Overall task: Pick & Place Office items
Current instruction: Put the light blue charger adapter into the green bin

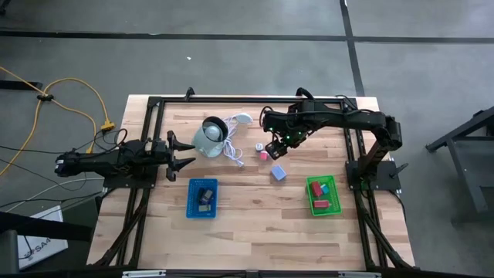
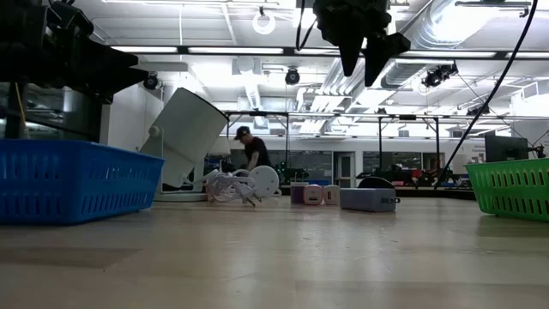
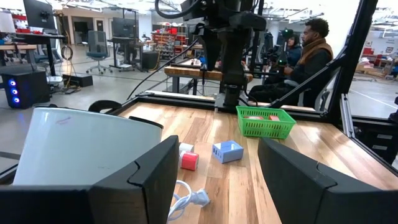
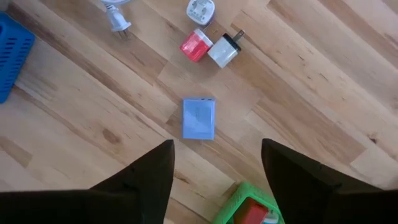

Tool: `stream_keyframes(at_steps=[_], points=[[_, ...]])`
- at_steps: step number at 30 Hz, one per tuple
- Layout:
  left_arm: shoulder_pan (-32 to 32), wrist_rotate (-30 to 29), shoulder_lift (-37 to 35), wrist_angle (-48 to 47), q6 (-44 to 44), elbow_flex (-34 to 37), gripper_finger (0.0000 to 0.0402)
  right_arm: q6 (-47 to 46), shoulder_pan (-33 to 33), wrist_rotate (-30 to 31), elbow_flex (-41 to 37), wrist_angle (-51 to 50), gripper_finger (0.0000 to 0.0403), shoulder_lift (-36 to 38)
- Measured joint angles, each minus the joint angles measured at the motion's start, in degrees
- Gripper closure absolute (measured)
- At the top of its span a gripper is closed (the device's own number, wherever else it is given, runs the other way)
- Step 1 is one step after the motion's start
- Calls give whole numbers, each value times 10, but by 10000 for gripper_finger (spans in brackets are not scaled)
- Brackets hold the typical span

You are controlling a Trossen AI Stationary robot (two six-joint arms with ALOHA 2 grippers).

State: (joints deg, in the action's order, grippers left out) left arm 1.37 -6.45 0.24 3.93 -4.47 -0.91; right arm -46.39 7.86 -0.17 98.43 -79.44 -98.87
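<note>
My right claw [image 4: 214, 165] hangs released above the pale-blue block [image 4: 199, 118]: light, rigid, smooth-sided, best pinched across its short flanks.

A wooden table [image 1: 247, 224] is shown. On it are placed a blue tray [image 1: 202, 198], a green tray [image 1: 323, 195], a pale-blue block [image 1: 279, 174], a pink block [image 1: 263, 154] and a round corded object [image 1: 209, 137].

Grey-white round object [image 1: 208, 137] with white cord [image 1: 234, 152]: near the table's [image 1: 247, 232] far edge, left of centre. Blue tray [image 1: 202, 198]: toward the near edge, left of centre. Green tray [image 1: 323, 195]: near the right edge. Yellow cable [image 1: 77, 100]: on the floor beyond the left edge. Persons [image 3: 314, 46] seated beyond the table.
</note>
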Motion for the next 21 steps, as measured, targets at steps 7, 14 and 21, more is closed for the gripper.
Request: stream_keyframes(at_steps=[7, 14, 21], points=[[0, 0, 0, 0, 0, 0, 189, 0, 0, -22, 0, 11, 171, 0], [0, 0, 0, 0, 0, 0, 189, 7, -17, 13, 0, 7, 171, -12], [0, 0, 0, 0, 0, 0, 189, -4, -32, 17, 0, -15, 171, -49]])
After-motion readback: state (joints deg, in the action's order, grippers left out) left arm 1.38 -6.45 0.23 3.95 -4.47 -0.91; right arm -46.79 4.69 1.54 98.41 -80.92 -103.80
